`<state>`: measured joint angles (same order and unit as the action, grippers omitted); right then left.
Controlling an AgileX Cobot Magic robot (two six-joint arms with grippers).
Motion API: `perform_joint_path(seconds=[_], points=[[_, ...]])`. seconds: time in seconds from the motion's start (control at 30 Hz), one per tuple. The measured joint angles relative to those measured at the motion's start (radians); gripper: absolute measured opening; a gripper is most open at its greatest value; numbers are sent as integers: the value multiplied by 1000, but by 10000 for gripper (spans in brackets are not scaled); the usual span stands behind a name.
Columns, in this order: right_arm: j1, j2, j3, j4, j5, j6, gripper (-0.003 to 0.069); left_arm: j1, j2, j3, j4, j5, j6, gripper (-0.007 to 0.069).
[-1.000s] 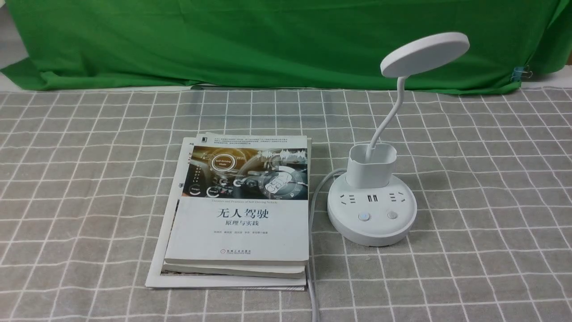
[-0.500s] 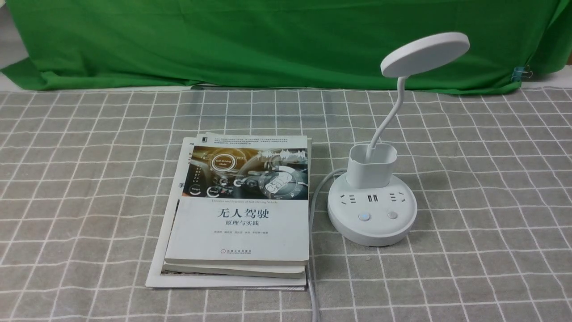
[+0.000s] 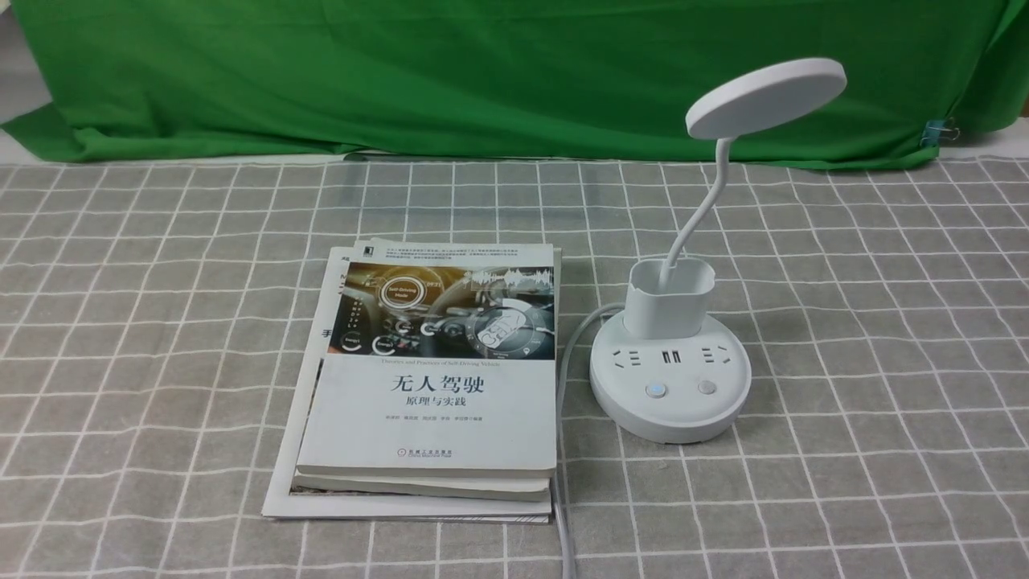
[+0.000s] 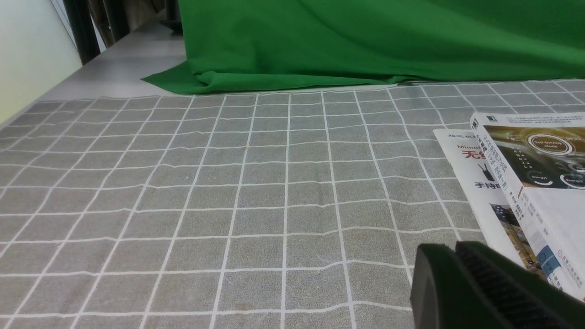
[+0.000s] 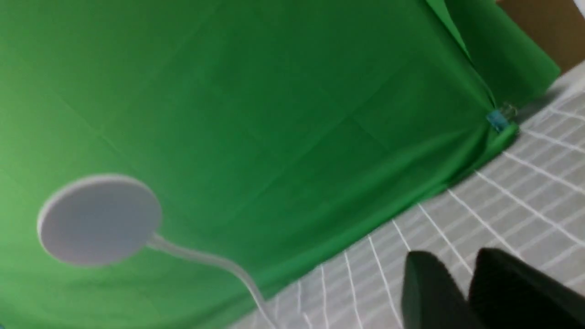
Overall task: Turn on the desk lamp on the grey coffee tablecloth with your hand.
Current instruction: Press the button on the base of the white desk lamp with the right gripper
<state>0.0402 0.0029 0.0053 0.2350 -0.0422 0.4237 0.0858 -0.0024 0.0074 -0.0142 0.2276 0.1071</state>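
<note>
Two grippers: neither shows in the front view; I see each only from its own wrist.
Left gripper (image 4: 450, 249): fingers together, nothing between them, clear of the books (image 3: 434, 410).
Right gripper (image 5: 461, 256): a narrow gap between the fingertips, nothing in hold.
Lamp (image 3: 671, 374): upright on the grey tablecloth (image 3: 852, 450), to the right of the books; its disc head (image 3: 764, 98) looks unlit.
Buttons: two on the near part of the base, one bluish (image 3: 656, 391), one grey (image 3: 707, 388). I cannot tell which one works the light.
Step in hand: bringing the right arm to the lamp, in my judgement.
Finger setting: I should close the right fingers fully, to make one firm tip.
Approach: come in from the near side, below the head and away from the neck (image 3: 698, 221).
Press: straight down on the button's centre, lightly, then lift; a slanted push could slide the base.
</note>
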Motion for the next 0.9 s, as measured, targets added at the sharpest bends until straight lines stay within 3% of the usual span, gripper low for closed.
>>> perform_joint_path(seconds=[0.1, 0.13, 0.17, 0.33, 0.43, 0.57, 0.9], points=[[26, 34, -37, 0, 68, -43, 97, 0, 0, 0, 0, 0, 0, 19], [63, 92, -103, 1, 156, -110, 46, 0, 0, 0, 0, 0, 0, 19], [63, 102, -113, 1, 156, -118, 43, 0, 0, 0, 0, 0, 0, 19], [197, 494, -472, -5, 558, -396, 31, 0, 0, 0, 0, 0, 0, 19], [232, 693, -597, -33, 720, -465, 31, 0, 0, 0, 0, 0, 0, 19], [251, 937, -711, -67, 799, -497, 31, 0, 0, 0, 0, 0, 0, 19], [327, 1381, -949, -79, 795, -547, 36, 0, 0, 0, 0, 0, 0, 19]])
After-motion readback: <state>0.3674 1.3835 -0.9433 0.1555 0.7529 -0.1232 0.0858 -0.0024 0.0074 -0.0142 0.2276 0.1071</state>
